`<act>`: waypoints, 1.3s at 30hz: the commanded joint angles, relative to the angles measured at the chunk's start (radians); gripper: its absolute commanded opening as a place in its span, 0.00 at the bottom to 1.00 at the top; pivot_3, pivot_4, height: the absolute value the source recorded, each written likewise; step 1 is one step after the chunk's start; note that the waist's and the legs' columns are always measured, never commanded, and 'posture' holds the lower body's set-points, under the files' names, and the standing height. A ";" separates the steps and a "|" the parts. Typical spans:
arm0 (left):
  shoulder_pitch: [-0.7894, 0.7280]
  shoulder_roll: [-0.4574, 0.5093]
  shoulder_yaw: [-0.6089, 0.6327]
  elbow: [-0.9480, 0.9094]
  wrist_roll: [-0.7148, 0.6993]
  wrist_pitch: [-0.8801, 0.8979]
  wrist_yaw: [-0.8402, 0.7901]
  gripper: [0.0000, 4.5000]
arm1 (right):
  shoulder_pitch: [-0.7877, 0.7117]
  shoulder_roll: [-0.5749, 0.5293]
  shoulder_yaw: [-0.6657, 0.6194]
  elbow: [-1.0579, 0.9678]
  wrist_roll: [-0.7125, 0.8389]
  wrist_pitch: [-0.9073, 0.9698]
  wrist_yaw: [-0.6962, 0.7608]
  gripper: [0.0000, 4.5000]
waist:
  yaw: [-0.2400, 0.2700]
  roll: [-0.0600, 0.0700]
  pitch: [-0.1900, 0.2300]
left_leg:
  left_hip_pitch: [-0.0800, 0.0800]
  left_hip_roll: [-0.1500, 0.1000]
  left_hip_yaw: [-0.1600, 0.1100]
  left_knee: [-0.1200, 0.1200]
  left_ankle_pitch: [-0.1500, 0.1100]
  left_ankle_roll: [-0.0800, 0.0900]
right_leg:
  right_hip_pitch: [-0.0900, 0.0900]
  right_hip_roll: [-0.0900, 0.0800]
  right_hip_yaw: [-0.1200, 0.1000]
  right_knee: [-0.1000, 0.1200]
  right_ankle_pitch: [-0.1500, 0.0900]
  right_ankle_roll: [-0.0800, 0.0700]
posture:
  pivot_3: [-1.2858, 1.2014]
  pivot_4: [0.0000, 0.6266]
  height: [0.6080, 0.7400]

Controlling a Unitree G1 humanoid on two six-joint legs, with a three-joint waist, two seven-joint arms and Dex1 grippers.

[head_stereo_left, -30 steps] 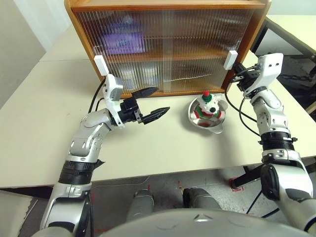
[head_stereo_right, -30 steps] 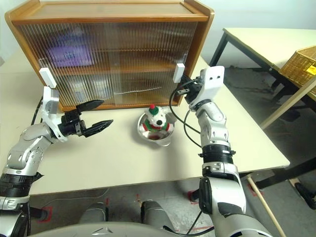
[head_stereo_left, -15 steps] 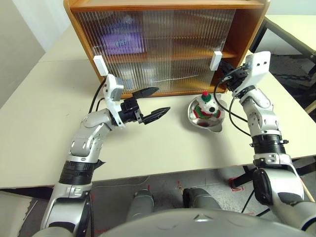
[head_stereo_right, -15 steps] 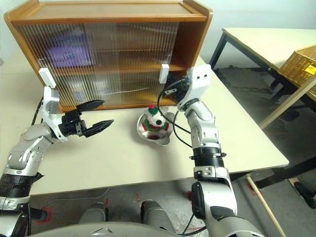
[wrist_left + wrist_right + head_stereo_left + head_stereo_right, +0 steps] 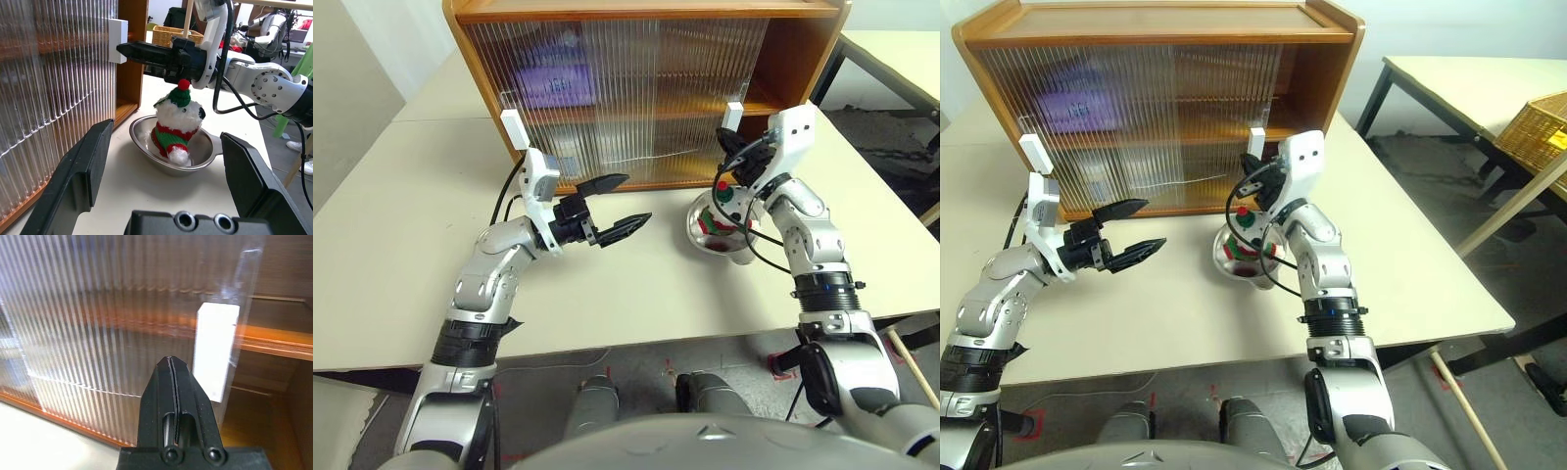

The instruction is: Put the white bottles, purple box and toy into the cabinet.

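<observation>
The cabinet stands at the back of the table, with its right end uncovered. The purple box shows blurred behind the upper left door. Through the ribbed doors I cannot make out the white bottles. The toy sits upright in a steel bowl in front of the cabinet's right part. My right gripper is shut with nothing in it, its tip beside the right door's white handle. To the left of the bowl, my left gripper hovers open and empty, pointing at the toy.
The left door's white handle is just behind my left wrist. A second table stands to the right across a gap, and a wicker basket is further right. Bare tabletop lies in front of the bowl.
My right gripper has moved left along the cabinet front. The right door's handle has slid left with it, uncovering the cabinet's right end. The left arm has not moved.
</observation>
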 commanded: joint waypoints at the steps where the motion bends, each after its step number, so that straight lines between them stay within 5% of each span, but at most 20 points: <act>1: 0.015 -0.003 -0.013 -0.012 0.014 -0.007 0.001 1.00 | -0.003 0.000 0.011 -0.031 0.012 0.028 0.008 0.01 | 0.000 0.000 0.000 | 0.000 0.000 0.000 0.000 0.000 0.000 | 0.000 0.000 0.000 0.000 0.000 0.000 | 0.55 0.12 1.00; 14: 0.016 -0.013 -0.017 -0.002 0.021 -0.021 -0.002 1.00 | 0.030 -0.078 -0.021 -0.273 0.058 0.277 -0.034 0.01 | 0.002 0.000 0.000 | 0.000 -0.001 0.002 0.003 0.000 0.000 | 0.001 0.004 -0.002 0.000 0.000 0.000 | 0.54 0.11 1.00; 32: 0.037 -0.030 -0.021 -0.016 0.029 -0.042 0.014 1.00 | -0.152 -0.189 -0.012 0.100 -0.004 0.214 0.034 0.01 | 0.009 0.001 0.000 | 0.000 -0.001 0.002 0.007 0.000 0.000 | 0.001 0.005 -0.002 0.001 0.003 0.003 | 0.56 0.09 1.00; 39: 0.039 -0.033 -0.021 -0.011 0.035 -0.048 0.014 1.00 | -0.175 -0.152 0.016 0.076 -0.005 0.233 0.049 0.01 | 0.013 0.001 0.000 | 0.000 -0.001 0.002 0.007 0.000 0.000 | 0.000 0.006 -0.002 0.001 0.003 0.002 | 0.56 0.09 1.00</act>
